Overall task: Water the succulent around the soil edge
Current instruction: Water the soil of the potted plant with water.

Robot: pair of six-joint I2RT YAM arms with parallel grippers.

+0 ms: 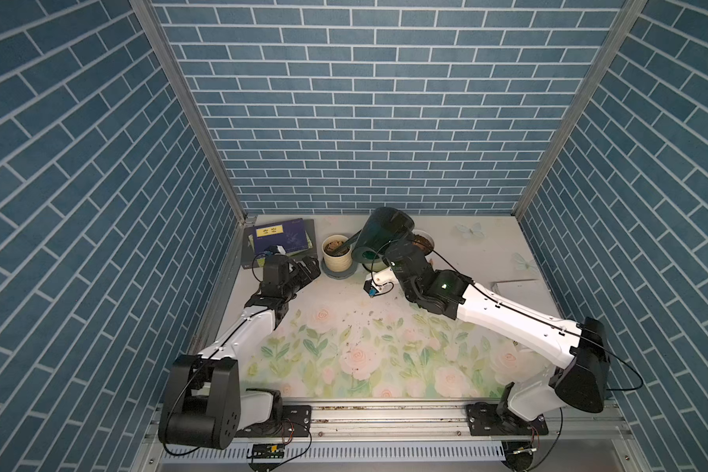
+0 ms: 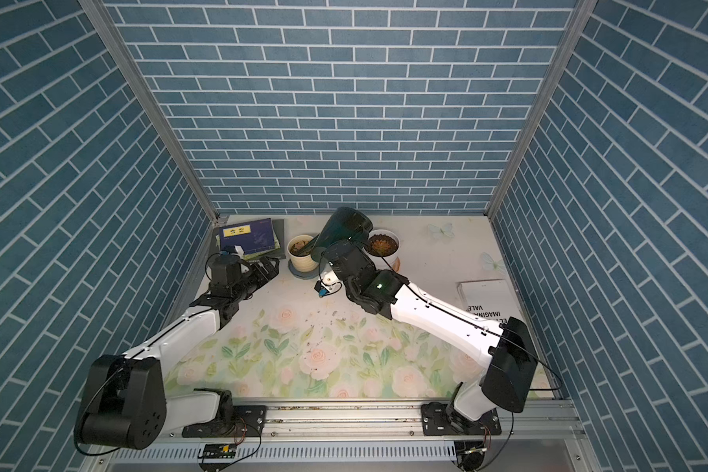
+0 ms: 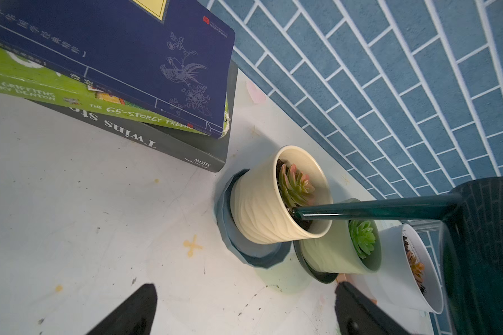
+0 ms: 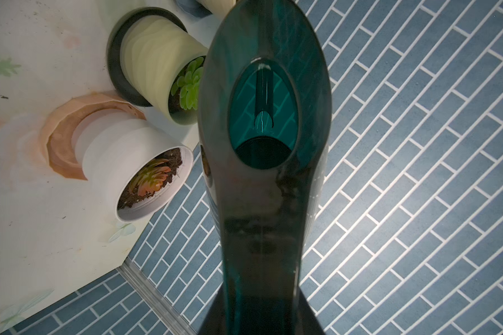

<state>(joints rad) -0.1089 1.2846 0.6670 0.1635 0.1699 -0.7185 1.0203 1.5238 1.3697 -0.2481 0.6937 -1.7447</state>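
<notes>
In both top views the watering can is tilted, with its spout down in the cream pot. The right gripper is clamped shut on the can's rear, probably the handle, though the contact is hidden. The left wrist view shows the spout's end at the soil edge beside the succulent, and the left gripper is open and empty. From the right wrist the can looks like thin, glossy plastic: light, stiff, slippery, and best held by the handle.

White links, black joints
</notes>
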